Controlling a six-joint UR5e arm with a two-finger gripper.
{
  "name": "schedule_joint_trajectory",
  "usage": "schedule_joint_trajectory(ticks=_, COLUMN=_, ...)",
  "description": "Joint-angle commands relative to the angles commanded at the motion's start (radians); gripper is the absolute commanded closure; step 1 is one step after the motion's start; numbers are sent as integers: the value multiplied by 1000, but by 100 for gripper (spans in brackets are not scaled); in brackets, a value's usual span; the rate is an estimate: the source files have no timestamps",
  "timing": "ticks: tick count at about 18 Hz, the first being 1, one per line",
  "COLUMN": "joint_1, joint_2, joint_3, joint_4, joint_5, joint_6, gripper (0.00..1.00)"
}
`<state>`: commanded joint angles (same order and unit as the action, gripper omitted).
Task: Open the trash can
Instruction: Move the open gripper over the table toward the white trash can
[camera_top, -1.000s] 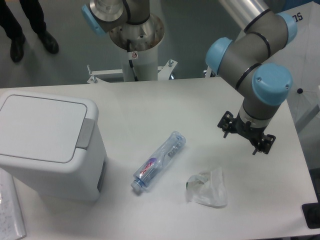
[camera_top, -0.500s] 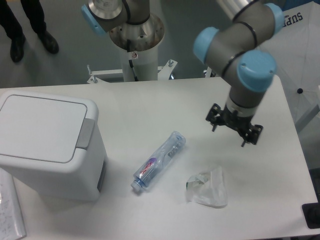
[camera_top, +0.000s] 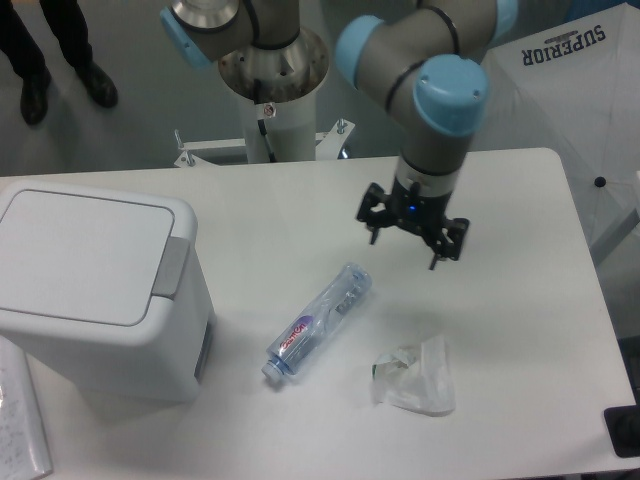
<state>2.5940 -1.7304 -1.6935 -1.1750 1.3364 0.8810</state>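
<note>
Gripper (camera_top: 411, 227) has shifted left across the table (camera_top: 500, 200) versus the earlier frames; a second ago it hung over the right side near the edge, half a second ago it was partway, now it hangs above the table's middle, just beyond the far end of the bottle (camera_top: 318, 321); arm elbow has swung left with it, so the white panel with "SUPERIOR" lettering (camera_top: 570, 45) at far right is now uncovered; fingers (camera_top: 372, 218) point down and stand spread wide apart, nothing between them, clear of the table surface.

Trash can (camera_top: 100, 290) unchanged at near left of the table; lid (camera_top: 78, 253) flat and shut; grey push tab (camera_top: 170, 265) on its right edge, untouched; gripper well apart from it, off to the right.

Bottle lies on its side, diagonal, cap end toward the near left, same spot as before; crumpled clear plastic wrapper (camera_top: 415, 375) near right of the bottle, also unmoved; neither touched by the gripper.

Paper sheet (camera_top: 20, 430) at the near left corner, beside the trash can; person's legs (camera_top: 50, 50) at far left on the floor, same stance.
</note>
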Motion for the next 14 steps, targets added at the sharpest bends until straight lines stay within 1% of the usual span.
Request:
schedule_joint_trajectory(ticks=4, joint_1=-2, joint_2=32, joint_3=2, joint_4=-6, joint_5=-114, joint_6=-146, gripper=0)
schedule_joint_trajectory(ticks=6, joint_1=-8, joint_2=46, joint_3=17, joint_4=-5, joint_5=-172, joint_6=-262, gripper=0)
schedule_joint_trajectory(ticks=8, joint_1=-23, joint_2=45, joint_3=60, joint_4=-12, joint_5=-203, joint_6=-362, gripper=0)
schedule_joint_trajectory(ticks=10, joint_1=-50, joint_2=29, joint_3=121, joint_4=-49, joint_5=-213, joint_6=-453, gripper=0)
schedule_joint_trajectory(ticks=12, joint_1=-96, joint_2=2, joint_3=179, joint_4=-92, joint_5=-214, joint_6=-516, gripper=0)
schedule_joint_trajectory(ticks=14, joint_1=-126, joint_2=-9, joint_3=218, joint_4=-118, joint_5=-217, joint_6=-563, gripper=0)
